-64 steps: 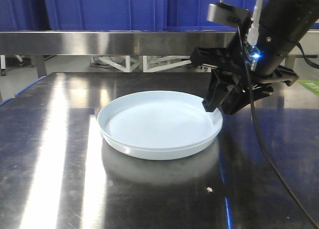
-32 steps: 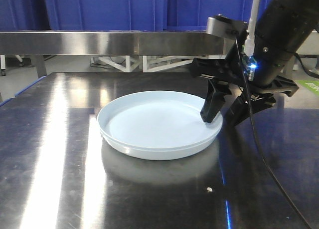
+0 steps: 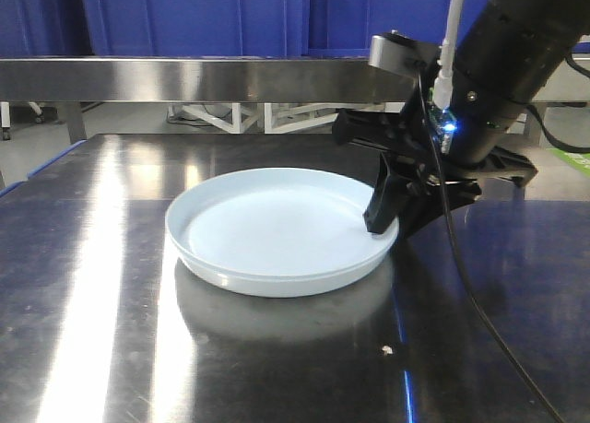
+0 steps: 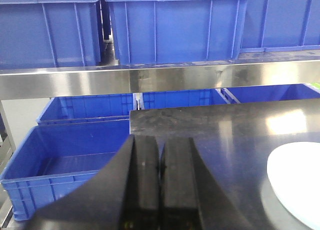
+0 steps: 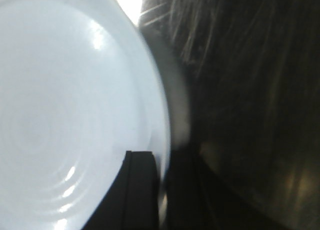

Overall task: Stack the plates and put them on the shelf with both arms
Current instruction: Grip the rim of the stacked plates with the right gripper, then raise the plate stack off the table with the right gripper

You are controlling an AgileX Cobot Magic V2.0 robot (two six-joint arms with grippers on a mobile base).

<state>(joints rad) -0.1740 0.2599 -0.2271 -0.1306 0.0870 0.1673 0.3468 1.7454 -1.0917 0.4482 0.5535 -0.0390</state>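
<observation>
Right gripper point(image 3: 389, 231) pinches rim of plates point(image 3: 267, 229) | left gripper point(image 4: 160, 162) closed, empty | right wrist view blurred, plates cut off

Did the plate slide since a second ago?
Yes. The plate slid left, away from the white crumb on the table.
</observation>
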